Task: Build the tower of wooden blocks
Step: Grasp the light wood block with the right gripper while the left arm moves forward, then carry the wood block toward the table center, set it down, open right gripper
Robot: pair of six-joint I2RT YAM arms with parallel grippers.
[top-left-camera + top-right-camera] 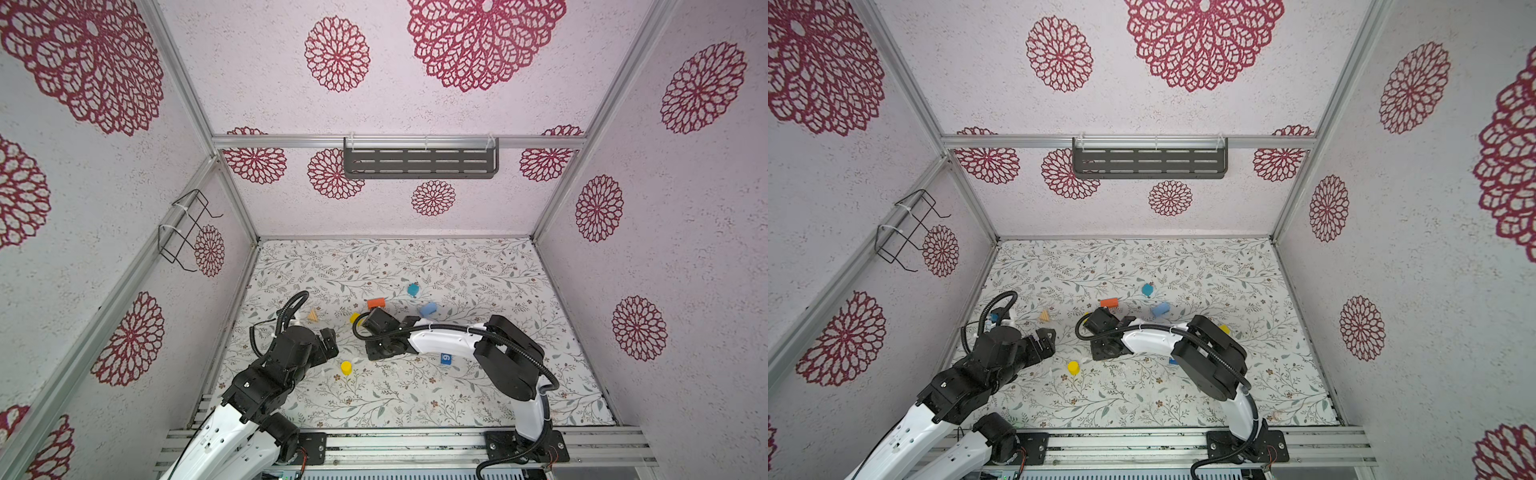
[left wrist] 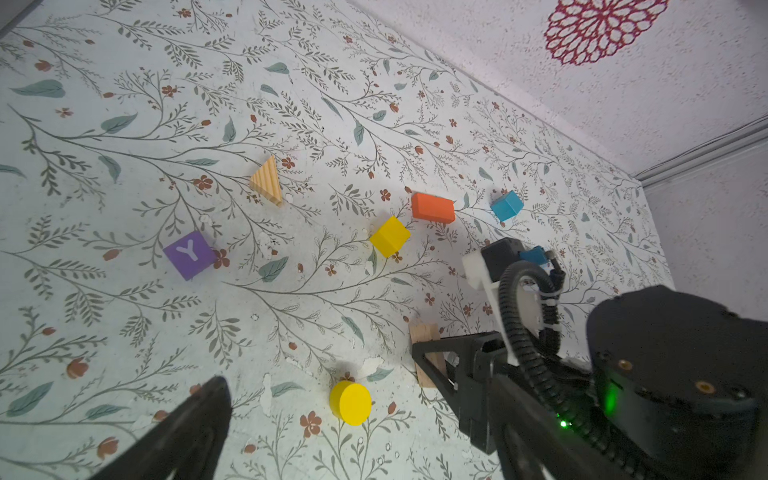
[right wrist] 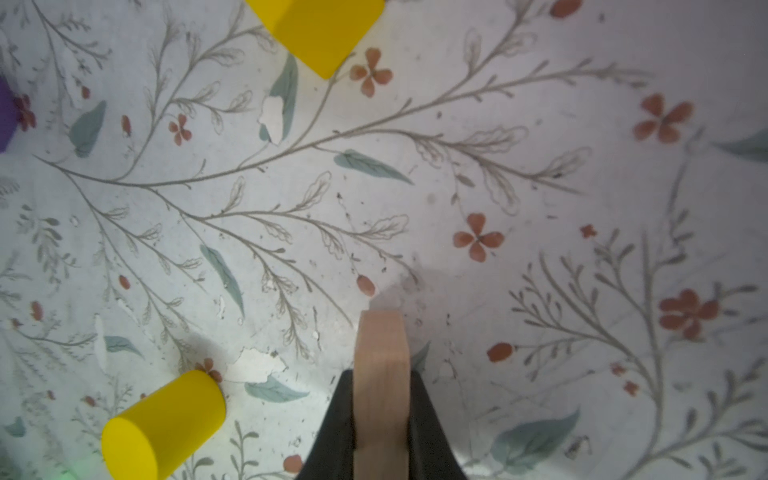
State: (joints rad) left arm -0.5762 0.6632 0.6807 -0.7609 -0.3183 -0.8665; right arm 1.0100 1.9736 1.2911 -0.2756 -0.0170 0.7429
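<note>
My right gripper (image 3: 381, 399) is shut on a bare tan wooden block (image 3: 381, 365), held on edge just above the floral mat; in both top views this gripper (image 1: 380, 351) points down at mid-table. My left gripper (image 2: 365, 449) stands open and empty, with a yellow cylinder (image 2: 351, 402) on the mat ahead of it. Loose on the mat are a yellow cube (image 2: 390, 236), an orange brick (image 2: 432, 208), a teal cube (image 2: 506, 205), a striped tan wedge (image 2: 266, 180) and a purple Y cube (image 2: 189, 254). No blocks stand stacked.
In a top view, a light blue block (image 1: 428, 308) and a blue numbered block (image 1: 445, 358) lie near the right arm. Patterned walls close in the mat (image 1: 498, 395) on three sides. A metal rail (image 1: 415, 444) runs along the front edge.
</note>
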